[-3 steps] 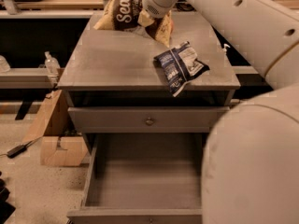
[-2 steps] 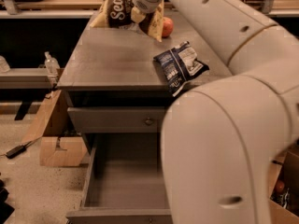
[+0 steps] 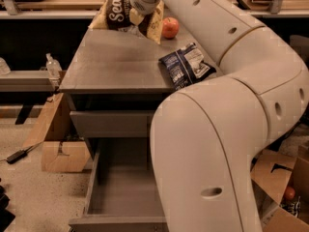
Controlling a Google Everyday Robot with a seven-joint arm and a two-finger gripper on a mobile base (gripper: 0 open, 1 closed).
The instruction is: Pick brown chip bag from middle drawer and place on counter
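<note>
The brown chip bag (image 3: 116, 14) lies on the far left part of the grey counter (image 3: 116, 62), its pale yellow ends showing on both sides. My gripper (image 3: 136, 17) is at the bag's right side, at the end of the large white arm (image 3: 231, 81) that fills the right half of the view. The middle drawer (image 3: 120, 187) is pulled open below, and the part of its grey floor that shows is bare; the arm hides its right side.
A dark blue and white chip bag (image 3: 186, 66) lies on the counter's right side. An orange-red fruit (image 3: 169, 27) sits at the counter's back. A cardboard box (image 3: 60, 151) and a spray bottle (image 3: 52, 66) stand left of the cabinet. Cardboard boxes (image 3: 280, 187) are at the lower right.
The arm has moved and now covers more of the right side. The gripper and the brown chip bag stay at the counter's far left corner.
</note>
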